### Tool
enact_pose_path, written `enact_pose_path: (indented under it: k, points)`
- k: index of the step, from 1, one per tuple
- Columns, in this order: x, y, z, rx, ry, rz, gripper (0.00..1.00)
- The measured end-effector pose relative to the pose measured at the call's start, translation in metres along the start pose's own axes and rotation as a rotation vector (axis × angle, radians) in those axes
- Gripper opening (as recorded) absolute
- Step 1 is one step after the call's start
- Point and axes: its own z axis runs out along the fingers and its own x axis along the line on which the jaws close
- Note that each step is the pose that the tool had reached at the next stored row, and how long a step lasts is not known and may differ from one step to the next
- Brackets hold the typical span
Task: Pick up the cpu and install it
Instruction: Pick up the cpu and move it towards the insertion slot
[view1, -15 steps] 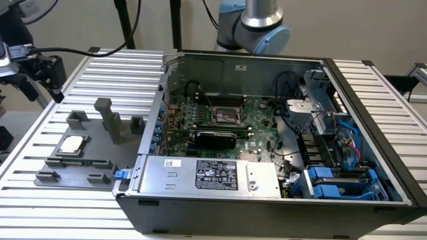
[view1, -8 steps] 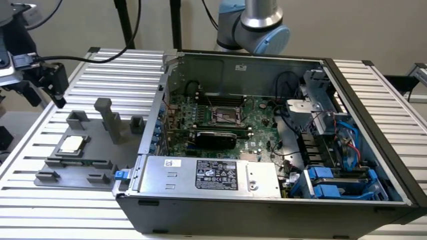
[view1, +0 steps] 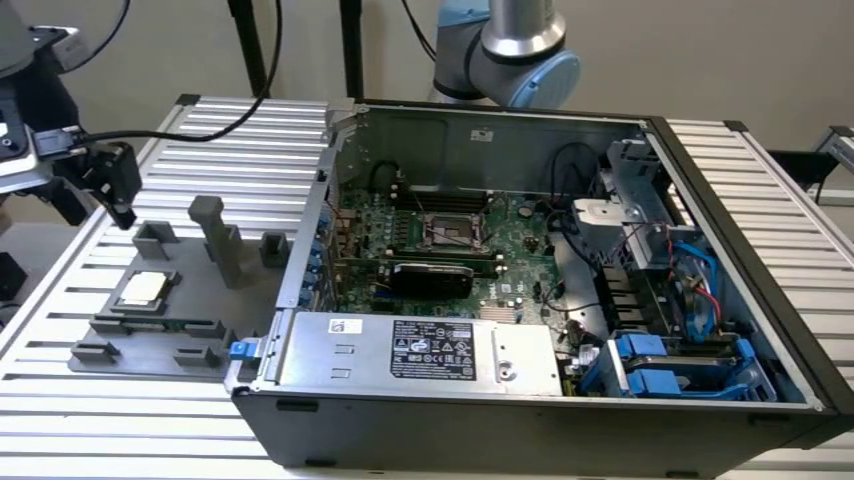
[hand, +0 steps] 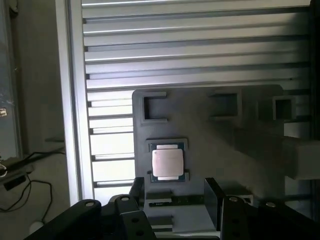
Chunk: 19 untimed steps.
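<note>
The cpu (view1: 144, 288) is a small square chip with a silvery top, lying flat in a recess of the grey fixture plate (view1: 247, 310) at the exterior view's left. In the wrist view the cpu (hand: 167, 163) lies just beyond my fingertips. My gripper (view1: 91, 205) hangs above the fixture's far left corner, apart from the chip. Seen from the wrist, the gripper (hand: 175, 196) is open, its black fingers (hand: 137, 192) spread with nothing between them. The motherboard socket (view1: 447, 232) sits in the open computer case (view1: 534, 410).
Grey upright blocks (view1: 220, 240) rise from the fixture plate near the chip. The case's left wall (view1: 314, 230) stands between fixture and motherboard. Cables, a power supply (view1: 427, 350) and blue drive bays (view1: 681, 365) crowd the case. The slatted metal table (view1: 107, 400) lies underneath.
</note>
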Motion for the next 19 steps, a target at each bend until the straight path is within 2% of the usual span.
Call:
enact_pose_path:
  k: [19]
  points:
    - [-0.003, -0.0093, 0.0343, 0.0001, 0.0001, 0.000, 0.60]
